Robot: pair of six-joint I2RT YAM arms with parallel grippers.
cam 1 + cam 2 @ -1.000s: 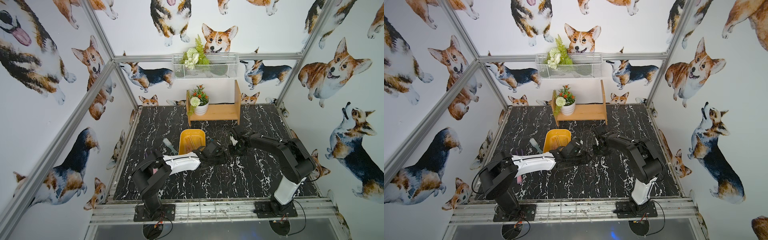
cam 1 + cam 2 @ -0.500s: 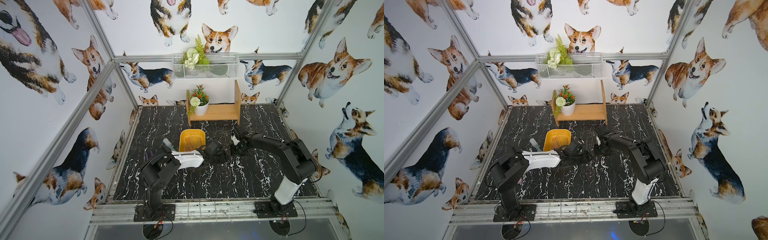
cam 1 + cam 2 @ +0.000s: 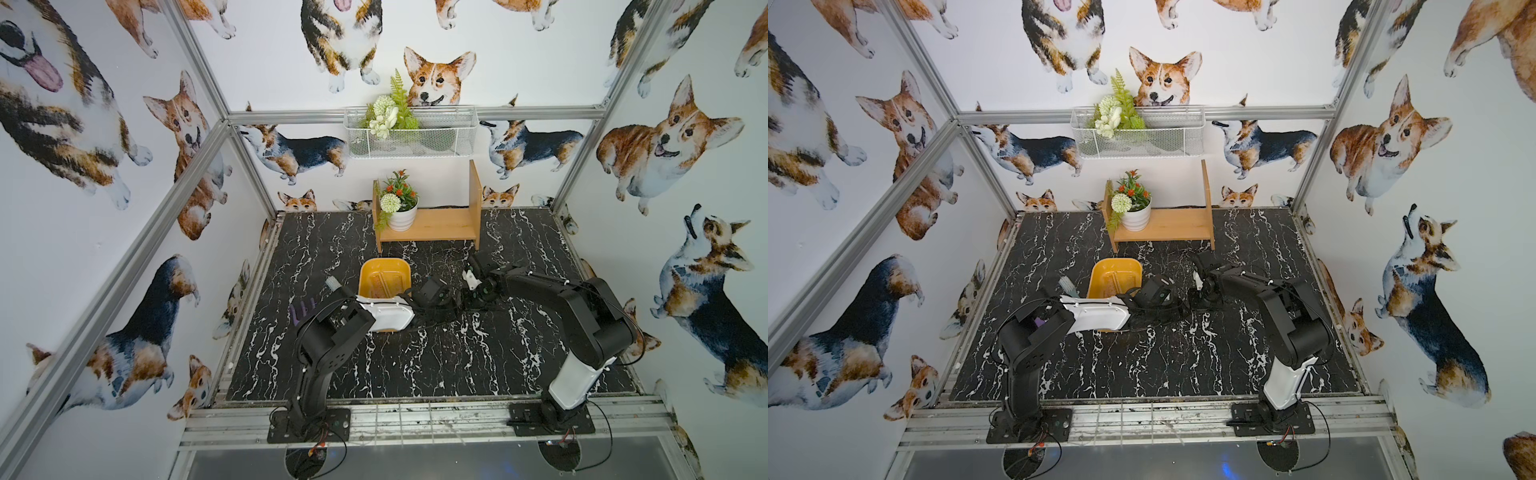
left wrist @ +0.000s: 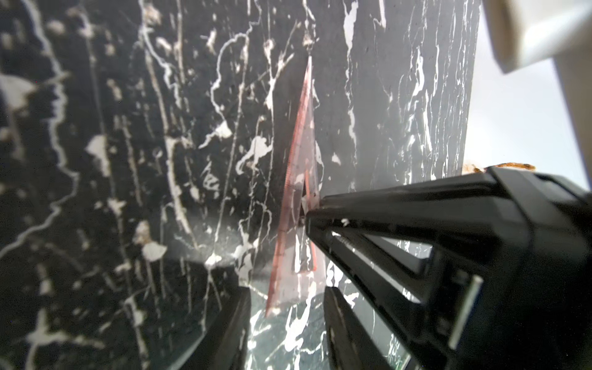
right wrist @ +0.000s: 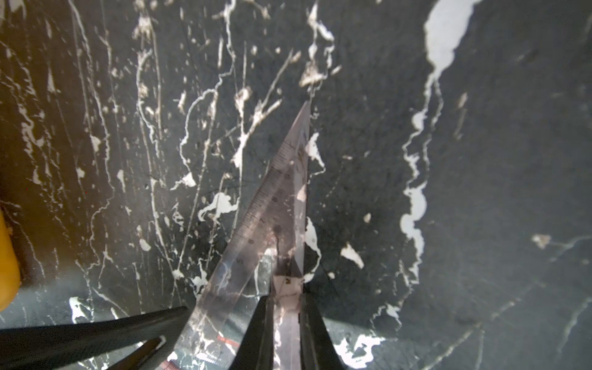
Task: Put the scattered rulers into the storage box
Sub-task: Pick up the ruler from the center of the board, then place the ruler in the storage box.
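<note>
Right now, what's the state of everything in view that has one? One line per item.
right claw: shut on the set square.
left claw: open, jaws straddling the set square's corner, not gripping yet.
set square: held by the right claw, between both claws.
storage box: upright, rulers lying inside.
purple pronged piece: lying loose, untouched.

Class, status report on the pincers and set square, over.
Right pincer shut on set square. Left pincer open, astride its end. Left arm overhangs box's near end.
</note>
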